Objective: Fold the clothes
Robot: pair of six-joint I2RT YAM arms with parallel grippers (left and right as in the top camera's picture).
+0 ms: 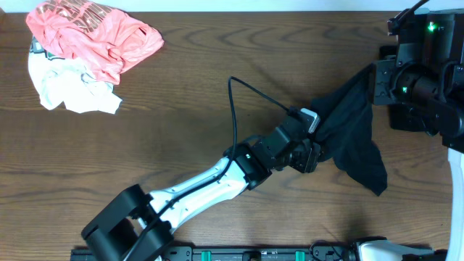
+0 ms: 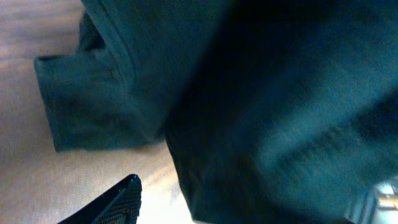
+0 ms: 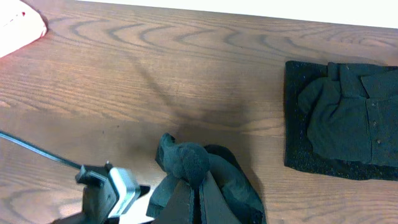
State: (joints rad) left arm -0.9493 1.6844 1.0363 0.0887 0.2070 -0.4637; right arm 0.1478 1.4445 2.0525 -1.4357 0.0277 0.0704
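Note:
A plain black garment [image 1: 353, 129] hangs in a limp bunch over the right part of the wooden table. My right gripper [image 3: 198, 177] is shut on a bunched corner of it and holds it up; the overhead view shows this gripper at the garment's top [image 1: 368, 80]. My left gripper [image 1: 313, 150] is at the garment's left edge. In the left wrist view the black fabric [image 2: 267, 106] fills most of the frame. One finger [image 2: 124, 199] shows well off to the left, so the jaws are open; the other finger is hidden behind the cloth.
A coral-pink printed shirt [image 1: 94, 36] lies on a white garment [image 1: 69, 88] at the far left. Folded black garments [image 3: 339, 127] lie stacked on the table in the right wrist view. The right arm's base [image 1: 428, 65] stands at the bottom edge, right of centre.

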